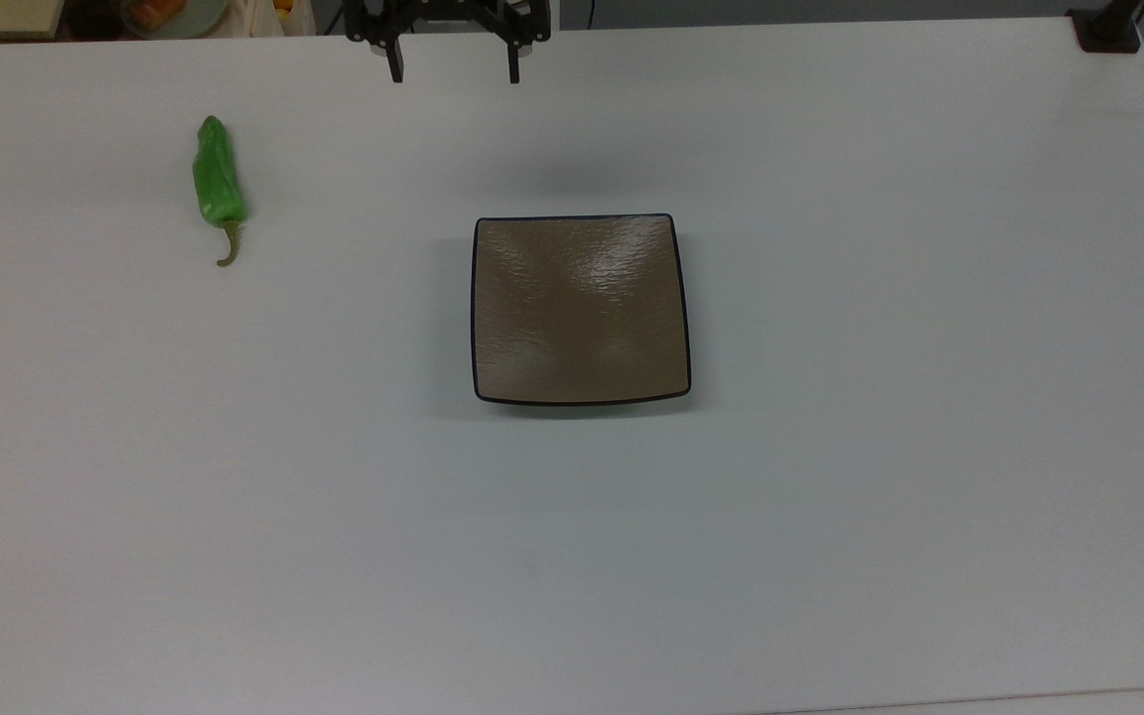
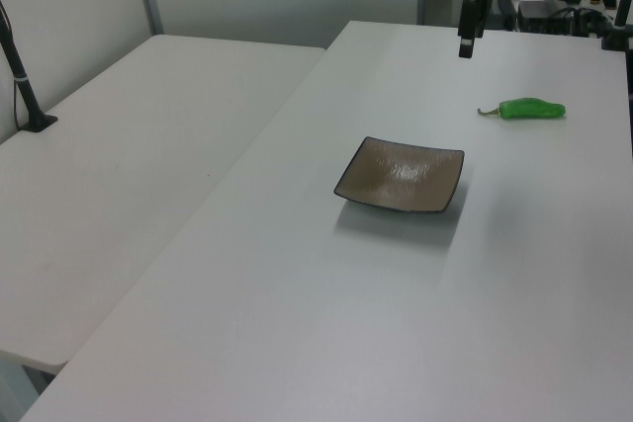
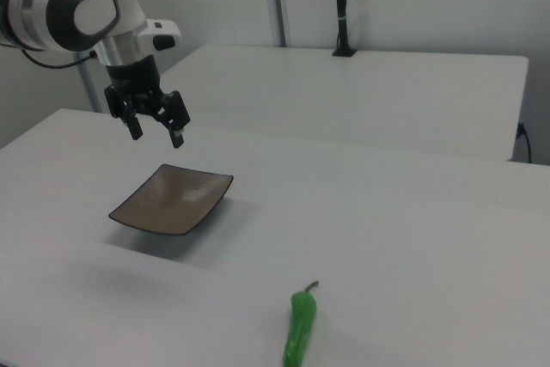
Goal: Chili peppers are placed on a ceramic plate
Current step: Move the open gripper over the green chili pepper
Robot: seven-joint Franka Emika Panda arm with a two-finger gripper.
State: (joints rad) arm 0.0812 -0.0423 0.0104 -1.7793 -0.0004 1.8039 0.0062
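While the black two-finger gripper [image 1: 455, 74] is hovering with fingers apart, the wrinkled green chili pepper [image 1: 215, 185] is lying well to the top view's left, apart from the square brown ceramic plate [image 1: 580, 310].

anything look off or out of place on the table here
Nothing stands out. The chili pepper lies whole on the white table, well apart from the ceramic plate, which sits flat and bare with no visible chips or spills. The gripper hangs open above the table, holding nothing.
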